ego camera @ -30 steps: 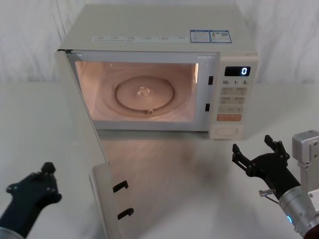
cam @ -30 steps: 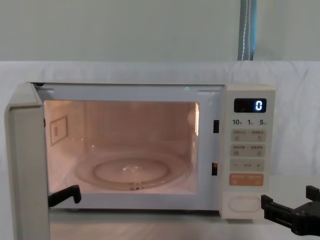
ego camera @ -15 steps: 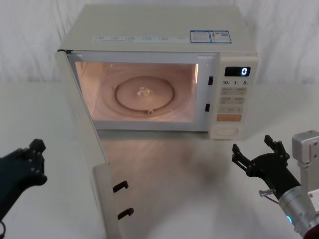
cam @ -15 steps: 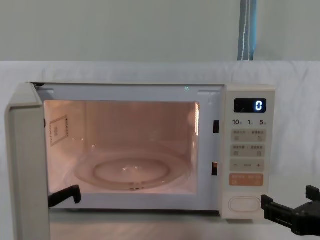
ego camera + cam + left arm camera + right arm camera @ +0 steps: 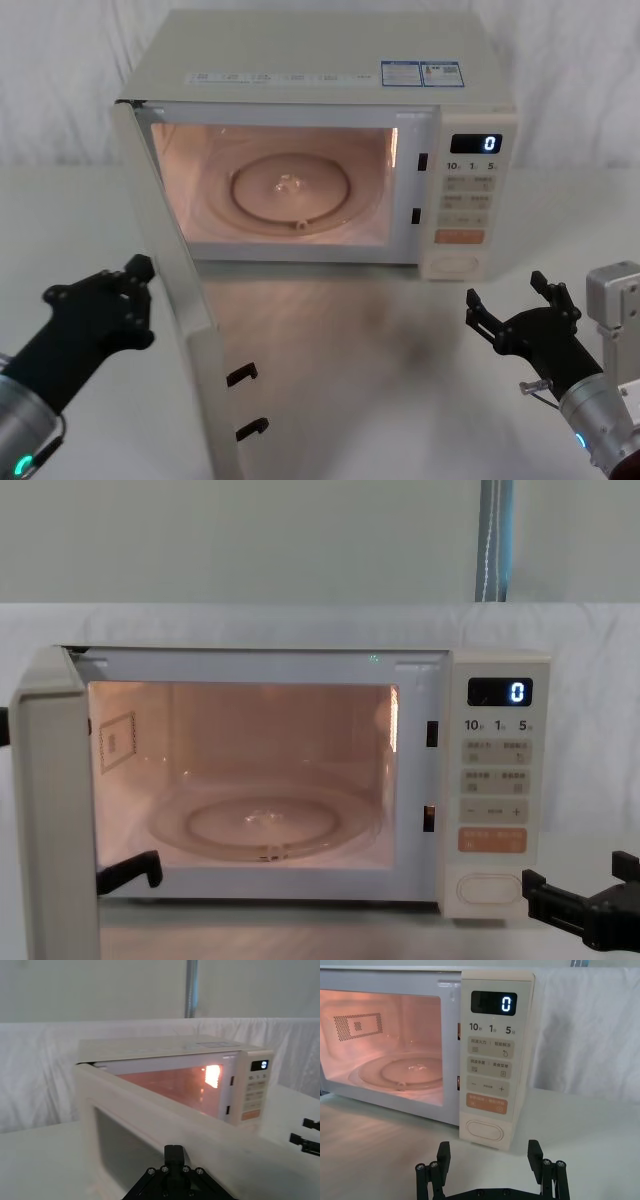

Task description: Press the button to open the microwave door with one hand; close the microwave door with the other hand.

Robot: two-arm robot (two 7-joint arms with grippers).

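While the microwave door [image 5: 170, 290] stood swung wide open toward the lower left of the head view, its edge-on slab ran from the oven's upper left corner down to the bottom of the frame, with the two black latch hooks [image 5: 245, 400] poking out of its inner face. The lit cavity [image 5: 285, 180] glowed orange with the glass turntable [image 5: 292, 188] sitting inside. Over on the panel at the right side of the oven, the button [image 5: 483, 1130] sat at the very bottom, right under the orange key [image 5: 487, 1103], and the display [image 5: 494, 1003] read 0. The left hand [image 5: 115, 300] was at the lower left of the head view, just beside the door's outer face; couldn't tell if it was actually touching, and couldn't tell how far its fingers were spread either. In the left wrist view the door's window [image 5: 125, 1147] was right in front of that hand. The right hand [image 5: 512, 312] hovered over the worktop [image 5: 400, 380] at the lower right, fingers spread apart and holding nothing, a bit in front of and below the button, not touching it. In the right wrist view the button sat between the two spread fingers [image 5: 535, 1155], farther back.
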